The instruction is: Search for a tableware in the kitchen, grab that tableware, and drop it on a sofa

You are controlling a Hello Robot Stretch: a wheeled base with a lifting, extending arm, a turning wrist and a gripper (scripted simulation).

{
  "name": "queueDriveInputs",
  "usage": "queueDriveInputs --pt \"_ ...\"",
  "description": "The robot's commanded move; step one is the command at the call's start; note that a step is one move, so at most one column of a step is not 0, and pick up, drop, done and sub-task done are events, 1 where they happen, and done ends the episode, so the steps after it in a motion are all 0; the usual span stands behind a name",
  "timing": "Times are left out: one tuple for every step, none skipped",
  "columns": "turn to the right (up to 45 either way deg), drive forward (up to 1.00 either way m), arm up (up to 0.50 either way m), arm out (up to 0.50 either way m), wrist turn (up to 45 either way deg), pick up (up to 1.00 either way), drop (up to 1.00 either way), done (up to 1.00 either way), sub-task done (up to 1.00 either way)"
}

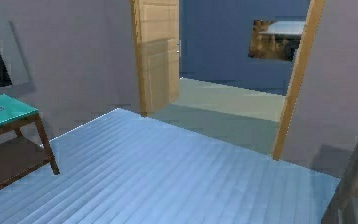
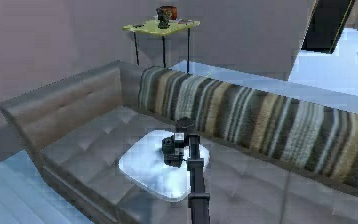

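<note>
A pale, flat throw pillow (image 2: pixel 147 168) lies low centre in the arm side view, on the grey sofa (image 2: pixel 77 120) seat. It is likely soft, light and unbreakable, and can be pinched anywhere. The gripper (image 2: pixel 174 143) is at it; I cannot tell whether it holds anything. A striped cushion (image 2: pixel 257 115) runs to the right, and a yellow side table (image 2: pixel 159 30) stands top centre, well apart.

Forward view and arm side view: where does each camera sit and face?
Forward view: on the robot, looking ahead and somewhat down across blue floor to an open doorway.
Arm side view: on the body, looking sideways at the grey sofa; the arm and gripper show against a white flat thing on its seat.
Shared: the blue floor; forward's lower-right grey edge may be the sofa.
</note>
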Motion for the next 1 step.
queueDriveInputs --pt "0.0 0.0 -0.32 0.0 0.0 0.0 0.0 0.0 0.0"
